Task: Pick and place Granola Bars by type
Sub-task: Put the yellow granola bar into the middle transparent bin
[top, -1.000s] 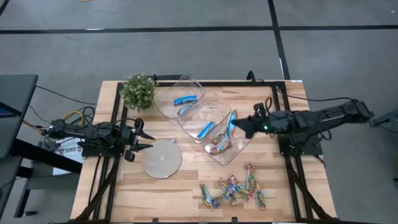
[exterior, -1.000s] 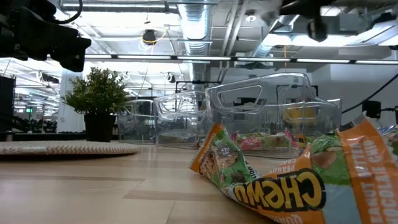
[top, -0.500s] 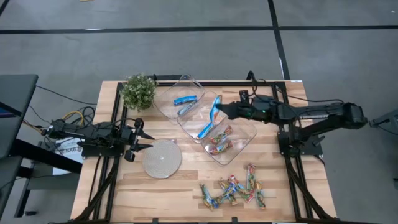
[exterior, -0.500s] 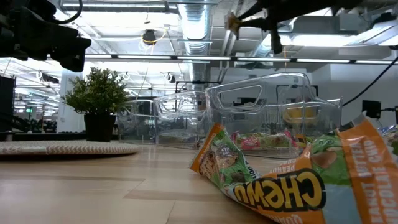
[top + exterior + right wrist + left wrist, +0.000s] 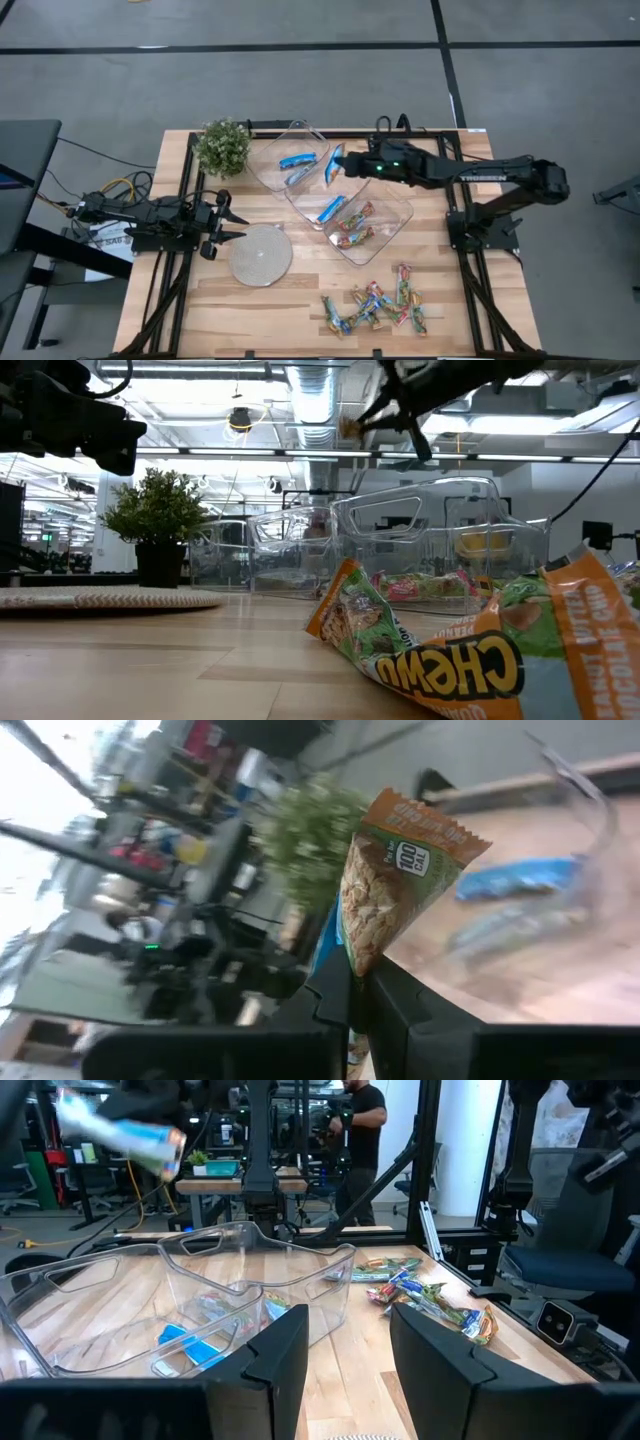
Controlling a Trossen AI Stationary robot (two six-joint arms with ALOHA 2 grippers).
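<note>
My right gripper [image 5: 345,166] is shut on a granola bar [image 5: 333,163], blue and white from above, with an orange-topped printed face in the right wrist view [image 5: 395,885]. It hangs in the air over the far part of the middle clear tray. The far tray holds blue-and-white bars [image 5: 298,160]. The middle tray [image 5: 312,208] holds one blue bar [image 5: 331,208]. The near tray [image 5: 385,240] holds multicoloured bars [image 5: 352,228]. A pile of multicoloured bars [image 5: 378,305] lies on the table's near side. My left gripper [image 5: 226,224] waits open at the left edge. My right gripper pinches the bar near its middle between its two fingers, reaching in level from the table's right side. The bar is lifted clear and lies crosswise at the fingertips, its ends toward the table's far and near sides.
A round grey disc [image 5: 262,255] lies near my left gripper and a small potted plant [image 5: 222,147] stands at the far left. The three trays run diagonally across the table's middle. In the low view a wrapper [image 5: 450,650] lies close in front.
My right gripper has carried the bar toward the table's left and far edge, from above the near tray with multicoloured bars, to above the far part of the middle tray. It has stayed shut on the bar.
</note>
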